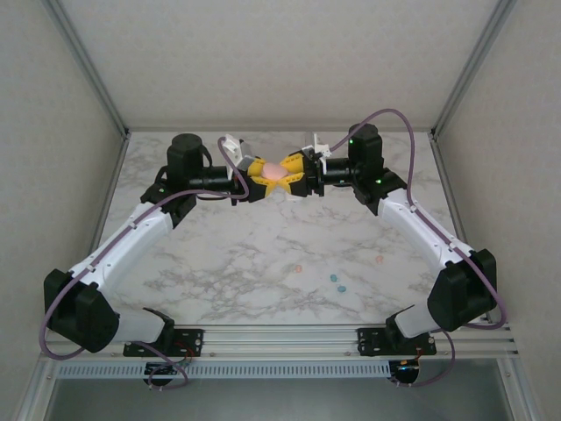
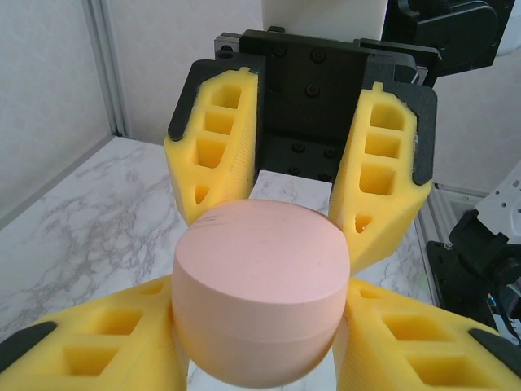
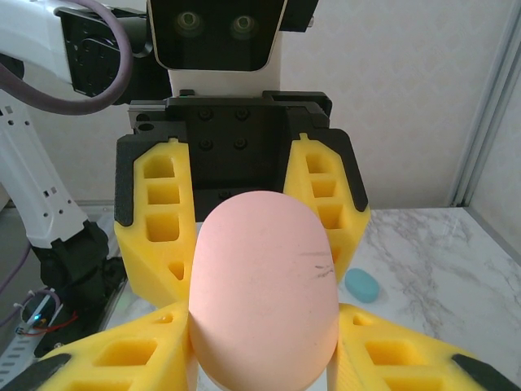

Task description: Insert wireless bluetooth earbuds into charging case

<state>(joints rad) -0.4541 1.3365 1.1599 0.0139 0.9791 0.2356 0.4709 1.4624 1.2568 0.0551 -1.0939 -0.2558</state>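
Nearest us, both arm bases sit at the front rail. Just past them, on the marble table (image 1: pixel 210 263), the wireless bluetooth earbuds lie loose, right of centre. There's a teal earbud (image 1: pixel 343 287) with a second teal earbud (image 1: pixel 333 278) just beside it. A pink-orange earbud (image 1: pixel 298 268) lies to their left, and another pink-orange earbud (image 1: pixel 379 259) sits well off to the right. None of them is near a gripper.

Farther back, the two arms bend inward and meet nose to nose over the far middle of the table. The left gripper (image 1: pixel 263 184) and right gripper (image 1: pixel 295 175) both have the pink charging case (image 1: pixel 279 173). Each pair of yellow fingers is closed in against its sides from opposite ends. The wrist views show the case lid down, with a seam running round it. On the marble beyond the case, the right wrist view catches a teal oval piece (image 3: pixel 361 285). I can't tell whether it's a bud or a case.
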